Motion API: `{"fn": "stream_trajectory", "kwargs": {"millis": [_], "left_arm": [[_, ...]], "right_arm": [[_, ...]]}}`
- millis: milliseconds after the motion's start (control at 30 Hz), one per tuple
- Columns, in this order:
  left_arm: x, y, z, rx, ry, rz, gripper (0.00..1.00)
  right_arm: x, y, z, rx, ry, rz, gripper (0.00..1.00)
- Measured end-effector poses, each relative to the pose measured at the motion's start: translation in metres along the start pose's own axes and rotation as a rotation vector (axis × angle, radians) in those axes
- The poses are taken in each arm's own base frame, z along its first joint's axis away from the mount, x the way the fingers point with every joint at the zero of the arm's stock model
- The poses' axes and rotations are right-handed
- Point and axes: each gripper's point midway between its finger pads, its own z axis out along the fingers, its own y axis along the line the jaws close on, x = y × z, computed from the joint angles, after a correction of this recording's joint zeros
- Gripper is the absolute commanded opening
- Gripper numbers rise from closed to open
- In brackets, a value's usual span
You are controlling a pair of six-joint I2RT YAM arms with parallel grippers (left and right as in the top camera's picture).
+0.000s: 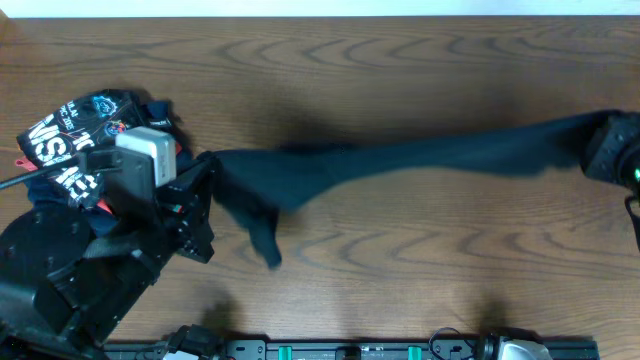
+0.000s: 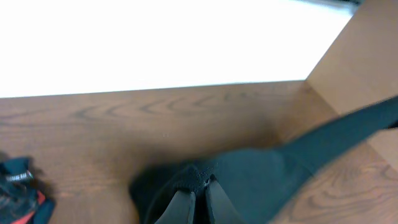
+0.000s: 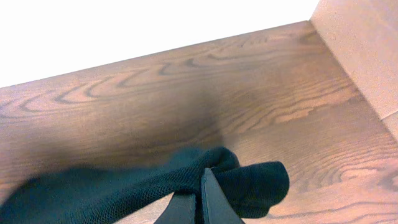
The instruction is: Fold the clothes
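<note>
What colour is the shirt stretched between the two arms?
Plain dark teal, with no pattern; the shirt shows best in the overhead view.

The counter [image 1: 400, 80] is dark brown wood with a strong, wavy grain running along its length. Near its left end lies a crumpled black tee [image 1: 70, 135] with big white lettering, a blue-and-white print and bits of red at its edges; part of it is hidden from above. In the left wrist view the same black tee [image 2: 15, 186] peeks in at the lower left corner, blurred. Beyond the counter's far edge everything is washed-out white. A plain tan panel [image 2: 367, 62] stands upright on the right of that view, and the tan panel [image 3: 367, 56] shows again from the right wrist, meeting the wood along a straight line.
</note>
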Motion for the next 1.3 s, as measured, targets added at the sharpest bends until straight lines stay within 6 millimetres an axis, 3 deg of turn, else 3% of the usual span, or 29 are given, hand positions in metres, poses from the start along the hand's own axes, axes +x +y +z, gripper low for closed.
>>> {"fn": "stream_trajectory", "kwargs": {"millis": [100, 233, 300, 433, 600, 700, 767, 833, 933, 1000, 1067, 1133, 1200, 1300], "left_arm": [[0.002, 0.002, 0.011, -0.006, 0.029, -0.005, 0.06], [0.017, 0.016, 0.063, -0.037, 0.169, -0.032, 0.06], [0.031, 0.026, 0.099, -0.056, 0.261, -0.039, 0.06], [0.057, 0.054, 0.184, -0.11, 0.385, -0.029, 0.06], [0.073, 0.101, 0.285, -0.183, 0.365, 0.01, 0.06], [0.054, 0.124, 0.316, -0.214, 0.299, 0.01, 0.06], [0.02, 0.132, 0.322, -0.226, 0.216, 0.015, 0.06], [-0.028, 0.135, 0.314, -0.234, 0.106, 0.024, 0.06], [-0.115, 0.127, 0.275, -0.237, -0.088, 0.048, 0.06], [-0.149, 0.119, 0.24, -0.243, -0.148, 0.054, 0.06], [-0.155, 0.111, 0.21, -0.246, -0.13, 0.047, 0.06], [-0.145, 0.101, 0.188, -0.234, -0.069, 0.035, 0.06], [-0.117, 0.097, 0.177, -0.225, 0.049, 0.008, 0.06], [-0.043, 0.101, 0.172, -0.235, 0.337, -0.066, 0.06]], "right_arm": [[0.001, 0.0, 0.001, 0.0, 0.009, -0.013, 0.01], [0.005, 0.003, 0.04, 0.011, 0.11, -0.04, 0.01], [0.008, 0.005, 0.072, 0.019, 0.175, -0.053, 0.01], [0.01, 0.011, 0.158, 0.025, 0.27, -0.073, 0.01], [-0.01, 0.022, 0.259, 0.012, 0.193, -0.066, 0.01], [-0.025, 0.026, 0.281, 0.004, 0.125, -0.053, 0.01], [-0.041, 0.027, 0.276, 0.004, 0.081, -0.04, 0.01], [-0.073, 0.027, 0.259, 0.008, -0.005, -0.024, 0.01], [-0.125, 0.018, 0.215, 0.034, -0.144, -0.002, 0.01], [-0.138, 0.008, 0.185, 0.063, -0.179, 0.005, 0.01], [-0.136, 0.001, 0.166, 0.089, -0.168, 0.001, 0.01], [-0.124, -0.005, 0.156, 0.119, -0.118, -0.009, 0.01], [-0.102, -0.013, 0.156, 0.16, -0.032, -0.024, 0.01], [-0.063, -0.025, 0.169, 0.226, 0.129, -0.052, 0.01]]}}
